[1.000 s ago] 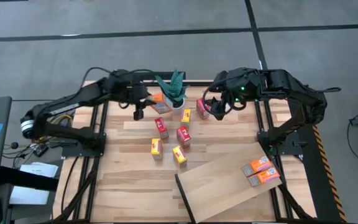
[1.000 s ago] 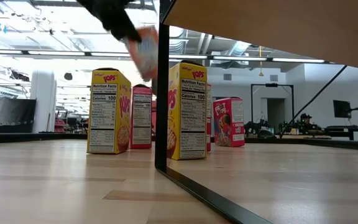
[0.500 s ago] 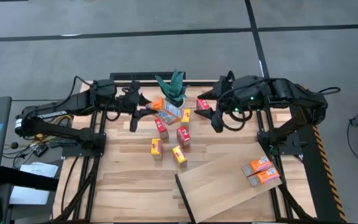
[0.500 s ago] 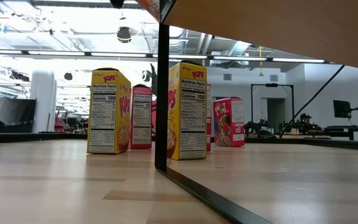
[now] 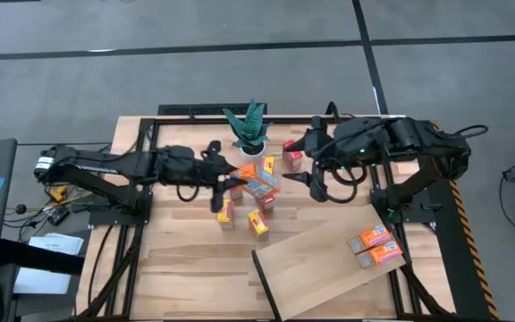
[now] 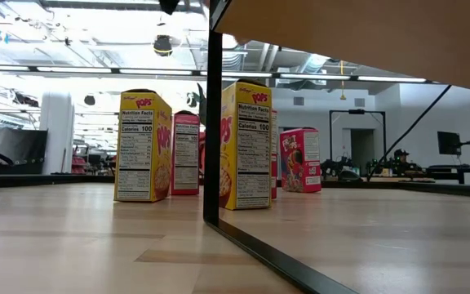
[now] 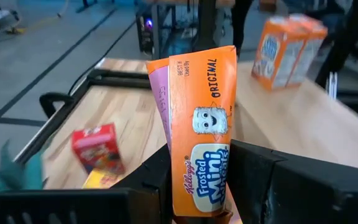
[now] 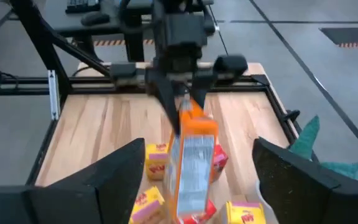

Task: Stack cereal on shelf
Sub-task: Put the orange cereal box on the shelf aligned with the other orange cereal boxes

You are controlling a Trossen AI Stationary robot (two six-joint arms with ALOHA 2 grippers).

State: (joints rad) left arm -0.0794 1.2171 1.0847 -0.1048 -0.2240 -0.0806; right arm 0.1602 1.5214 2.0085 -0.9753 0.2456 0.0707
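Cereal, an orange box (image 7: 202, 134), is pinched upright in the left gripper (image 5: 231, 179) above mid-table (printed front legible only from its wrist), facing the spread right gripper (image 5: 304, 170); low view hides both.

Bright overhead ceiling lights (glaring in low view), right wrist view blurred

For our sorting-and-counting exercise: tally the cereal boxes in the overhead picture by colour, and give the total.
Orange cereal boxes: 3 (one in the left gripper, two on the shelf)
Yellow cereal boxes: 3
Red cereal boxes: 3
Total: 9
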